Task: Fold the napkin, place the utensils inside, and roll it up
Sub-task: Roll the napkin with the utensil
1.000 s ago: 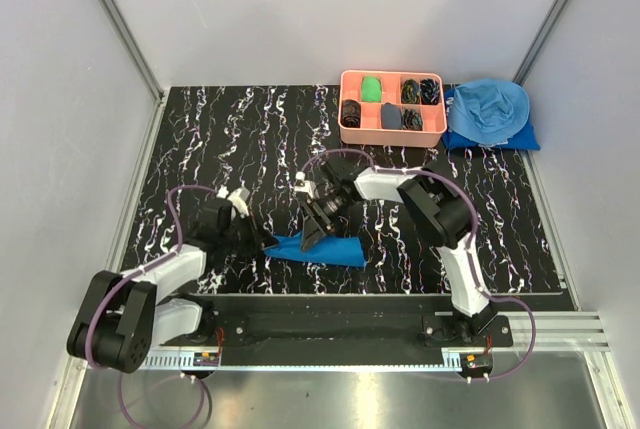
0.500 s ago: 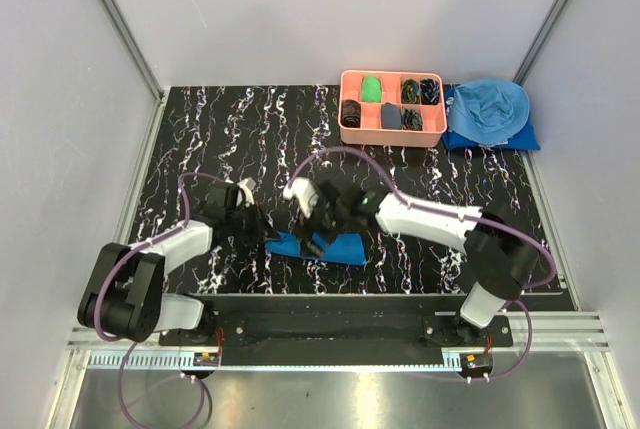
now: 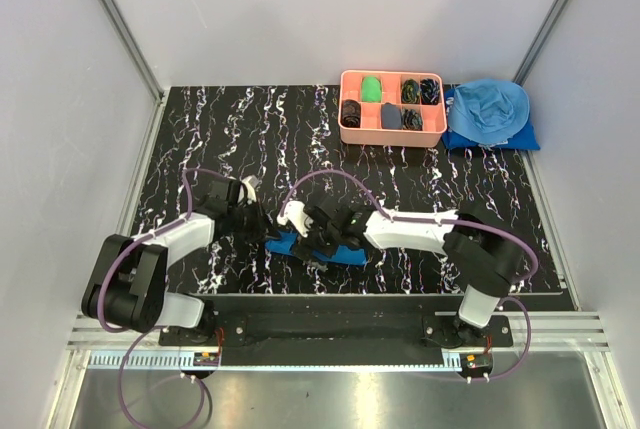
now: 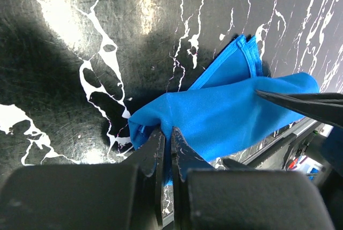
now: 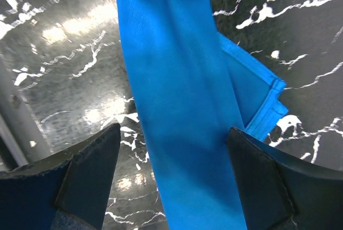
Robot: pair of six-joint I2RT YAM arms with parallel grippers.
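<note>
Napkin [image 3: 330, 249]: narrow blue bundle at table's [image 3: 200, 129] 6 o'clock, between grippers. Utensils not visible; cannot tell if inside. Left gripper [image 4: 167, 136] pinched nearly closed on cloth at bundle's 9 o'clock end. Right gripper [image 5: 171, 144] spread wide, straddling bundle, gripping nothing. Advise: hold left pinch firm, roll evenly, tuck loose corner [image 5: 270, 98].

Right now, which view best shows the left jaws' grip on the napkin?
Left wrist: the left jaws pinch the end of the napkin, close up. Top external shows a small blue strip; right wrist shows the cloth's length, not that grip.
</note>
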